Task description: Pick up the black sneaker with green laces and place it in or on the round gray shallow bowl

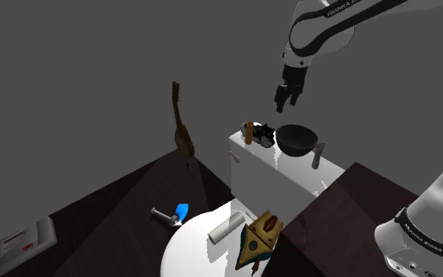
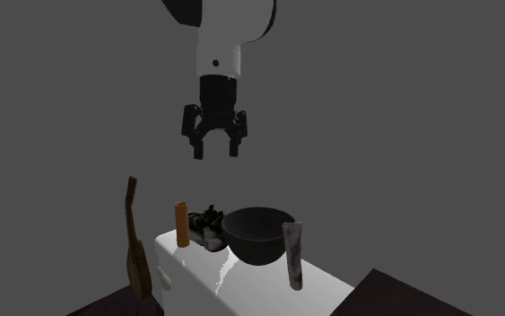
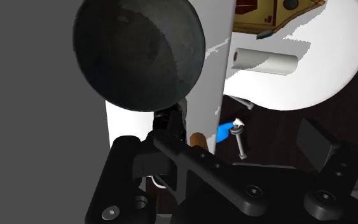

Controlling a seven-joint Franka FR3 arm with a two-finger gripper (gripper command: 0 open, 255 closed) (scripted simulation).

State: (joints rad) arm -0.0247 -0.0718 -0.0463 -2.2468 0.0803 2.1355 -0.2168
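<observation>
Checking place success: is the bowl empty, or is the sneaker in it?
Empty. The wrist view shows the bowl's bare inside; the sneaker sits beside it on the white block.

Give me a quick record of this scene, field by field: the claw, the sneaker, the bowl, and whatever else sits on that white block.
claw: open, empty, hanging well above the block
sneaker: dark, on the white block, between the orange cylinder and the bowl, not held
bowl: dark, round, empty
grey tube: by the bowl, on the side away from the sneaker
task state: sneaker not yet picked up
</observation>
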